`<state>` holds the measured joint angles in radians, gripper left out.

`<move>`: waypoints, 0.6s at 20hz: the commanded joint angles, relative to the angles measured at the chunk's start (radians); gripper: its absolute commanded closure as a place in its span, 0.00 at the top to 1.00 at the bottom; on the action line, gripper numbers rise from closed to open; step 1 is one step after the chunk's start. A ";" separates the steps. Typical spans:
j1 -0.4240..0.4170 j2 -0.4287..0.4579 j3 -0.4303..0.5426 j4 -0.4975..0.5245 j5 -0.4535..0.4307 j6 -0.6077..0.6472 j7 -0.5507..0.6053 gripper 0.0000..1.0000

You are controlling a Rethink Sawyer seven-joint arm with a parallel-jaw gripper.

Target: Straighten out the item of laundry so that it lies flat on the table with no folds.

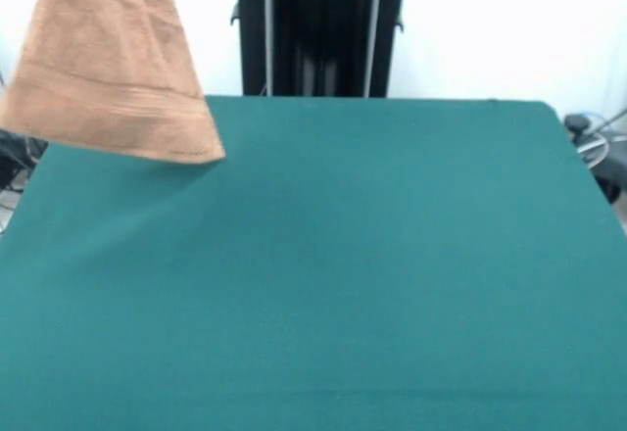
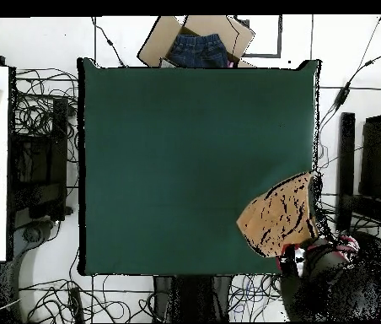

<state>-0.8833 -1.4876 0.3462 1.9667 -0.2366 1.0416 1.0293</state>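
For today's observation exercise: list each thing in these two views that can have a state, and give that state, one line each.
Towel: lifted off the table, hanging in a cone shape, widening downward, at the table's corner.
Table: bare green top, nothing lying on it.
Arm: by the table's corner near the robot's base, next to the towel; its gripper cannot be made out.
Cardboard box: open, blue jeans inside, beyond the table's far edge.

Towel (image 1: 108,69) top cut off by front view's upper edge; whatever holds it out of frame there. Overhead: hand lost among red-black arm (image 2: 316,253) parts beside towel, open or shut unreadable. Table (image 1: 343,284) near edge and lower corners cropped in front view.
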 commanded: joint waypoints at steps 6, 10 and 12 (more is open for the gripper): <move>0.172 0.062 -0.128 0.216 -0.048 -0.234 0.391 0.00; 0.210 0.087 -0.163 0.232 -0.052 -0.292 0.409 0.00; 0.227 0.099 -0.179 0.232 -0.055 -0.313 0.414 0.00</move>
<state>-0.7120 -1.4593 0.2538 2.0485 -0.2586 0.8212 1.0800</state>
